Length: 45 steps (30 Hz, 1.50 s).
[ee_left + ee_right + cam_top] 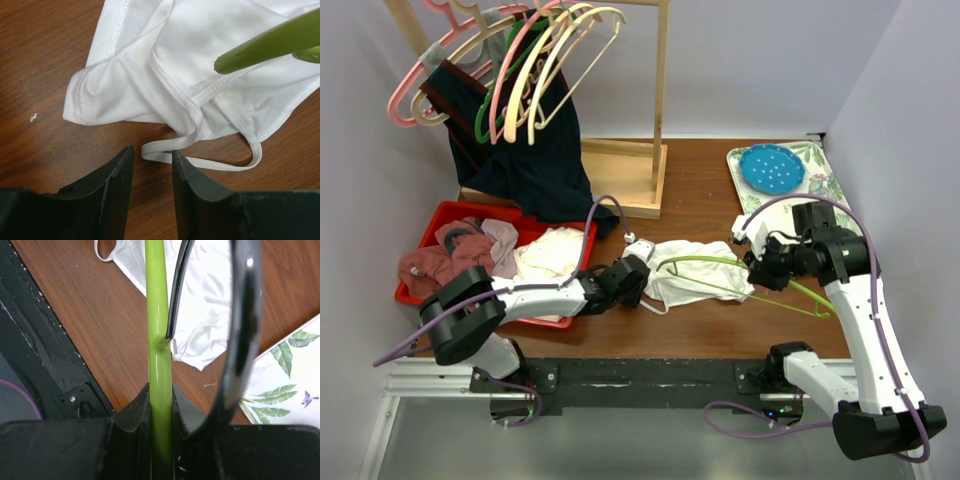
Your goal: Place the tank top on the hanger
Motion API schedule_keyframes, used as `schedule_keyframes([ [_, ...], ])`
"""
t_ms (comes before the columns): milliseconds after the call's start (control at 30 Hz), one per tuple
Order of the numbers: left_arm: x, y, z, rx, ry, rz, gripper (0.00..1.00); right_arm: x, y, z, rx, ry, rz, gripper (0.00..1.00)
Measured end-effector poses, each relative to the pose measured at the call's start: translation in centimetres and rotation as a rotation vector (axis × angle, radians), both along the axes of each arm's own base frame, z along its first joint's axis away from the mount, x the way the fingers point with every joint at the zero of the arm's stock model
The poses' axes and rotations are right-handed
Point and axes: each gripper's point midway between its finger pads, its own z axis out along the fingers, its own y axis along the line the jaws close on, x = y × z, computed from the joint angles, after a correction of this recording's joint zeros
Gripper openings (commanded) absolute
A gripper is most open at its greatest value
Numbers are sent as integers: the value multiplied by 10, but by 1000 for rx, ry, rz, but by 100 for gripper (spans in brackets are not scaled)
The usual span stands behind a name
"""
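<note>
The white tank top (695, 268) lies crumpled on the brown table (720, 200), in the middle, near the front edge. The lime green hanger (740, 280) lies partly on top of it, and one thin green arm of the hanger reaches across the cloth. The rest of the hanger sticks out to the right, past the tank top.

The right gripper (760, 268) is clamped tight on the hanger. In the right wrist view the green bar (159, 365) runs straight between the two black fingers (132, 412), and they squeeze it from both sides.

The left gripper (638, 275) sits low at the left edge of the tank top. In the left wrist view its two black fingers (112, 175) stand a little apart, with bare wood between them. A thin white strap loop (200, 157) of the tank top lies just past the tips. The strap end comes close to the right finger, but it is not pinched. The left gripper holds nothing.

To the far left is a red bin (450, 215) full of clothes. Behind it stands a wooden rack (660, 100) with pink and cream hangers (535, 60) and a dark navy garment (545, 160). At the far right is a leafy tray (825, 185) with a blue plate (772, 168) on it.
</note>
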Motion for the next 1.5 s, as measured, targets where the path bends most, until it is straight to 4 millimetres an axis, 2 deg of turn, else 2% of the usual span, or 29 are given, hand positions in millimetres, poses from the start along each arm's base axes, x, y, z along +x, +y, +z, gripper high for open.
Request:
schedule_keyframes([
  [200,2,0,-6,22,1,7,40,-3,3,-3,16,15,12,0],
  [233,3,1,-9,31,5,8,27,-3,4,-4,18,17,15,0],
  [300,4,2,-14,49,5,14,13,-4,4,-4,21,17,23,0],
  [333,7,2,-14,56,-2,18,2,-4,5,-5,22,19,27,0],
  [367,8,1,-14,59,-5,21,0,-5,5,-7,21,22,32,0],
  [533,8,0,-12,50,-3,23,0,-10,3,-13,7,37,55,0],
  [633,2,-2,-2,1,3,14,0,-12,2,-15,-2,39,74,0],
  [733,-6,-4,20,-90,-3,-2,0,-14,3,-16,0,40,94,0],
  [900,-17,-20,56,-247,0,-55,0,-16,6,-19,13,56,114,0],
  [1200,-41,-49,88,-438,72,-172,0,-4,27,-28,113,144,162,0],
  [1500,-35,-53,137,-549,9,-178,0,1,41,-35,185,188,247,0],
])
